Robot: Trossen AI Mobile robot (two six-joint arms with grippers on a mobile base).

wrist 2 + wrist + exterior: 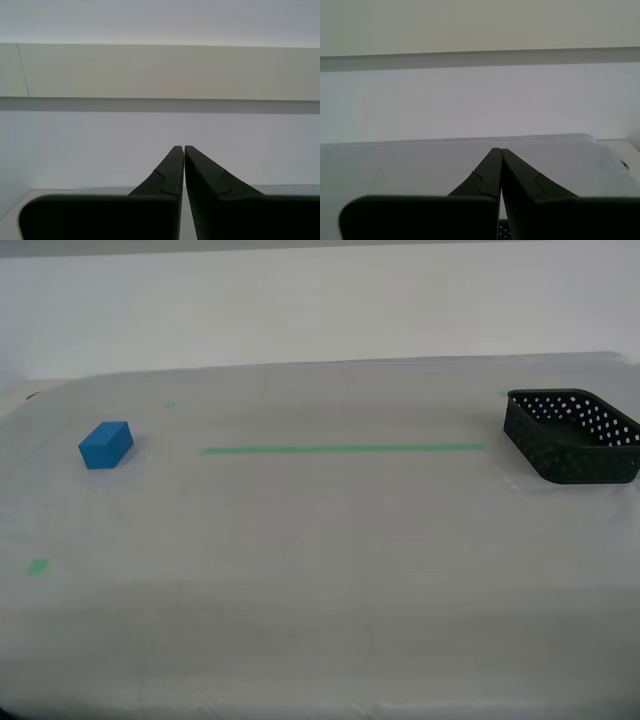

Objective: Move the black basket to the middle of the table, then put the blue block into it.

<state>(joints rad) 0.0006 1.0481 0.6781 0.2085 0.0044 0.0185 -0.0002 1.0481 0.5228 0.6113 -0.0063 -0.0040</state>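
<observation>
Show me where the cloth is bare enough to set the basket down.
The whitish-grey cloth table is bare between the small bright-blue rectangular block and the perforated black plastic basket, along the long green tape line and everywhere nearer the camera. Nowhere is crowded.

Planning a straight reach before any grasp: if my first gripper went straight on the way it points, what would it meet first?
My first gripper, jaws closed, points low across the bare table toward the far wall. No object shows in that line; depth is unclear.
</observation>
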